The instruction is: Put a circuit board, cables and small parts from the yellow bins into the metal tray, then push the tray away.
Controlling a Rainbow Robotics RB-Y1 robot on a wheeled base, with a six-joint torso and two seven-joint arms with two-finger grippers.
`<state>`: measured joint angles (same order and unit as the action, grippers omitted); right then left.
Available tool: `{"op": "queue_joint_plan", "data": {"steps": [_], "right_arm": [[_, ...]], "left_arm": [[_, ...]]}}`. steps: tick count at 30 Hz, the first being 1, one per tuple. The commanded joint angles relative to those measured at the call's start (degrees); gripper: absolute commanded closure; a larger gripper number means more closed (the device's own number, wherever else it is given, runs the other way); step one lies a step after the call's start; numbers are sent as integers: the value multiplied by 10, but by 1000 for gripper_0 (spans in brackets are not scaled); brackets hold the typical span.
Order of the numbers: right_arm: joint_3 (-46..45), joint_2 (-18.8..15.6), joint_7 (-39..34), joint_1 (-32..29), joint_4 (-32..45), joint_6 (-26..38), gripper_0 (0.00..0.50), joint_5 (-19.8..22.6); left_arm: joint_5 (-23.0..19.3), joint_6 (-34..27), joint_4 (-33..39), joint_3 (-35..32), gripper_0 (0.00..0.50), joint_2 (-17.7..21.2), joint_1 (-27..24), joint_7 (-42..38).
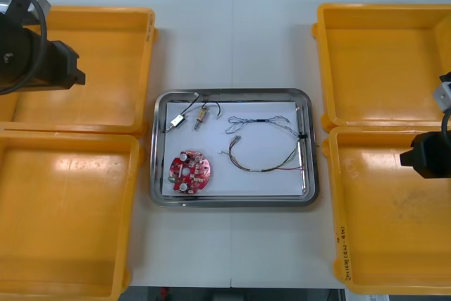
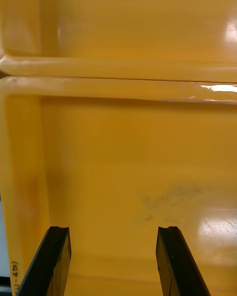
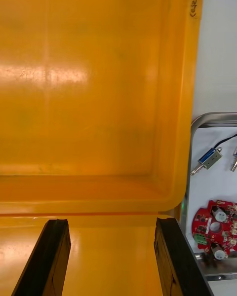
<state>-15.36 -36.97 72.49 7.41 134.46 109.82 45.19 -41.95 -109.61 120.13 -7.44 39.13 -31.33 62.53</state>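
the metal tray sits centre frame in the front view, holding a round red circuit board lower left, thin cables right and small metal parts upper left. left gripper hangs released over the left yellow bins; right gripper, also released, hangs over the lower-right yellow bin.

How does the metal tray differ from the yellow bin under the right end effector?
The metal tray is shiny with a white inside; the yellow bin, below the open right end effector, is yellow throughout. The tray holds a red circuit board, cables and small metal parts; the bin looks bare. The tray is smaller than the bin. Both are rounded rectangles flat on the table.
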Motion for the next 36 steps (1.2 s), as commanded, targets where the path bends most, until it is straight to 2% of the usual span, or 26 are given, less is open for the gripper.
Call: {"op": "queue_joint_plan", "data": {"steps": [1, 5, 18, 28, 36], "right_arm": [[48, -26, -23, 44, 19, 2, 0, 37], [76, -27, -23, 81, 19, 2, 0, 63], [243, -22, -20, 213, -28, 2, 0, 76], [365, 13, -6, 307, -43, 2, 0, 78], [448, 30, 18, 350, -62, 2, 0, 70]], "left_arm": [[-12, -4, 28, -37, 0, 38, 38, 28], [-21, -4, 30, -50, 0, 45, 61, 34], [-45, -4, 59, -78, 0, 56, 143, 29], [-55, -4, 77, -98, 0, 65, 205, 27], [-55, -4, 88, -116, 0, 69, 230, 25]]}}
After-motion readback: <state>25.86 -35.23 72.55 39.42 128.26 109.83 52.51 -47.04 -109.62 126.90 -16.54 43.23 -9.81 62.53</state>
